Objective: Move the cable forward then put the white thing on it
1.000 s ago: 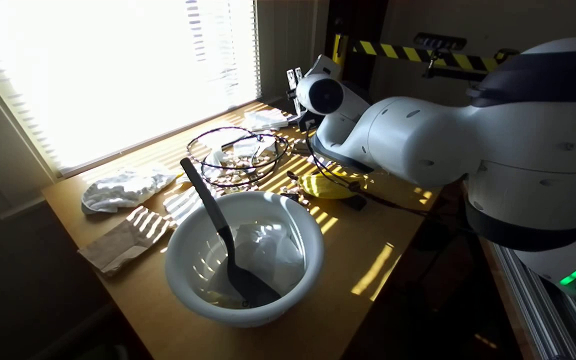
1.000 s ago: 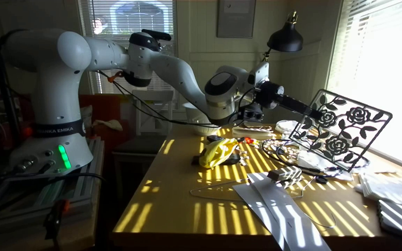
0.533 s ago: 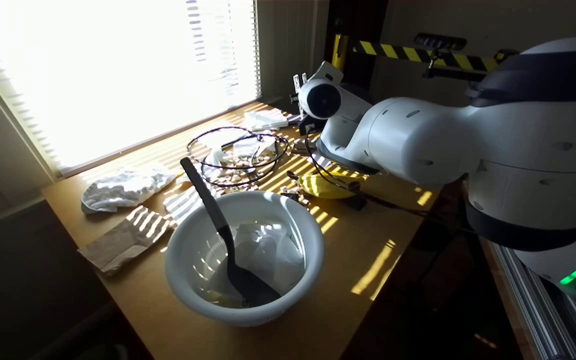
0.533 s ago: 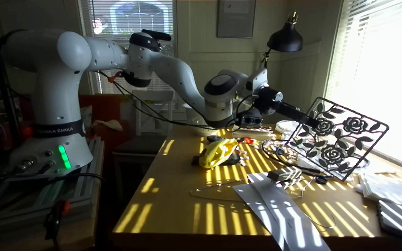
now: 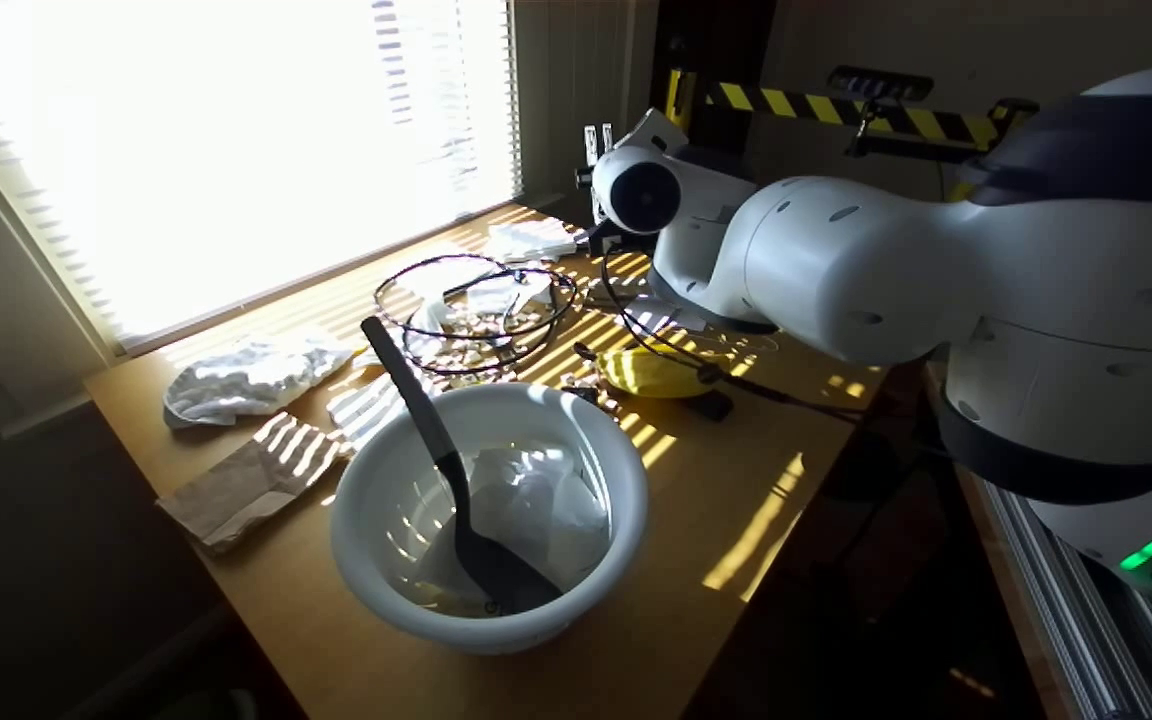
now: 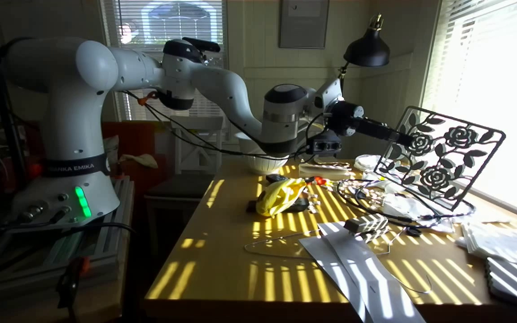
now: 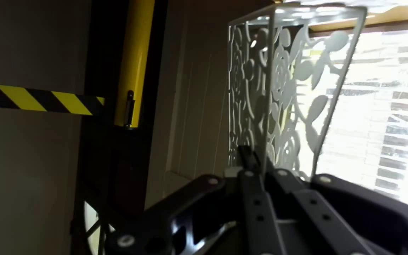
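Pinching one white holder (image 6: 435,176), an openwork piece of roses and leaves, the gripper (image 6: 406,139) stands above the table (image 6: 213,273), its fingers drawn together on the holder. Relative to half a second earlier, gripper and holder stand higher, and in an exterior view the arm (image 5: 826,275) uncovers more of the tabletop beneath it. The cable (image 5: 519,275) keeps its place, lying in loose loops on the table; the bowl (image 5: 348,520) and the dark utensil (image 5: 448,468) leaning in it are likewise unchanged. In that same view the holder appears edge-on, apart from the cable, above and to the right of the loops. Where the holder shows its broad face, its lower corner overlaps the loops along the line of sight.

Counted, the scene contains: one gripper; one holder, with two panels discernible in the wrist view; one cable, the number of its loops uncertain; one bowl; one dark utensil; one yellow item (image 6: 281,197); one crumpled white item (image 5: 256,375) and, near it, one folded brown piece (image 5: 236,485); and one black lamp (image 6: 366,53) beyond the arm. Pale paper (image 6: 366,271) lies in two overlapping strips, reaching past the table edge. The small light pieces (image 5: 479,330) around the loops are too many to count.
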Action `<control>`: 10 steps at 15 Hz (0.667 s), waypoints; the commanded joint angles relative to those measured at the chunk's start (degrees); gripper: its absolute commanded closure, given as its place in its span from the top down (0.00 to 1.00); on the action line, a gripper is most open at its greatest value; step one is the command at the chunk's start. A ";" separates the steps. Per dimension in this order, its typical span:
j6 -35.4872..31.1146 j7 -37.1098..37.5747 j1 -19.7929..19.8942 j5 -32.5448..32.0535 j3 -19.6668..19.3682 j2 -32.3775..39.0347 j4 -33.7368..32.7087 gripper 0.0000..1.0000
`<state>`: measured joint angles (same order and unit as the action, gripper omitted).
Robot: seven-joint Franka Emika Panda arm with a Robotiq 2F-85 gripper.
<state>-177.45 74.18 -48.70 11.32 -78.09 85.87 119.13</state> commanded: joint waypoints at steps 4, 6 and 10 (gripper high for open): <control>4.36 17.57 -1.27 -10.54 0.85 -0.18 -5.54 0.01; 3.51 18.94 -0.33 -9.49 3.08 -0.24 -7.75 0.01; -0.76 22.60 1.19 -10.27 5.64 -0.23 -10.17 0.01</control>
<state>-175.40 93.61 -49.47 1.99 -72.66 85.64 111.37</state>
